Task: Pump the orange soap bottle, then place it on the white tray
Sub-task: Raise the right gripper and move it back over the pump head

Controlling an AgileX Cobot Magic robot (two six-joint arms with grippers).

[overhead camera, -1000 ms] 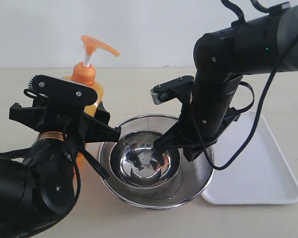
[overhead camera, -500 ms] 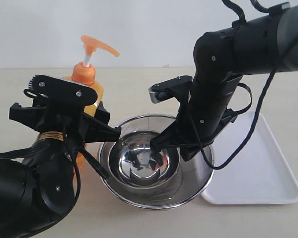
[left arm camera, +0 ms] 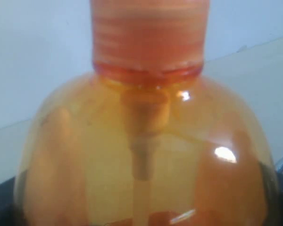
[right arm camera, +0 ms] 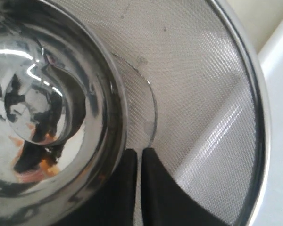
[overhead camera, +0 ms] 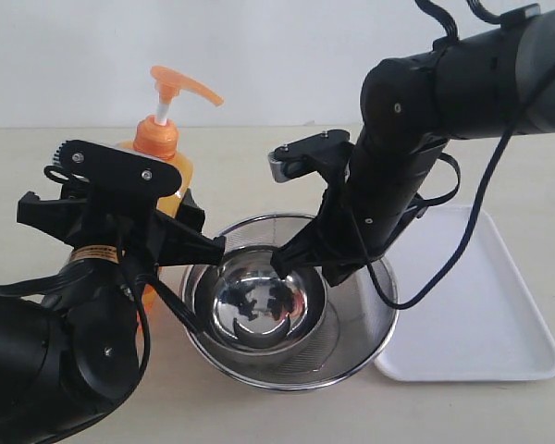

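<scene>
The orange soap bottle (overhead camera: 157, 137) stands upright at the left, its pump head raised. My left gripper (overhead camera: 166, 220) is closed around its body. In the left wrist view the translucent orange bottle (left arm camera: 141, 155) fills the frame and hides most of the fingers. The white tray (overhead camera: 486, 319) lies flat at the right with nothing on it. My right gripper (overhead camera: 291, 264) reaches down into the strainer. In the right wrist view it (right arm camera: 140, 153) is shut, with its tips on the mesh right beside the steel bowl's rim.
A round steel mesh strainer (overhead camera: 375, 338) sits between the bottle and the tray, with a steel bowl (overhead camera: 259, 305) inside it. The right wrist view shows the bowl (right arm camera: 61, 94), the strainer mesh (right arm camera: 203, 94) and a strip of the tray (right arm camera: 280, 99).
My right arm has shifted left inside the strainer, and the steel bowl has slid left with it. The left arm and the bottle have not moved.
</scene>
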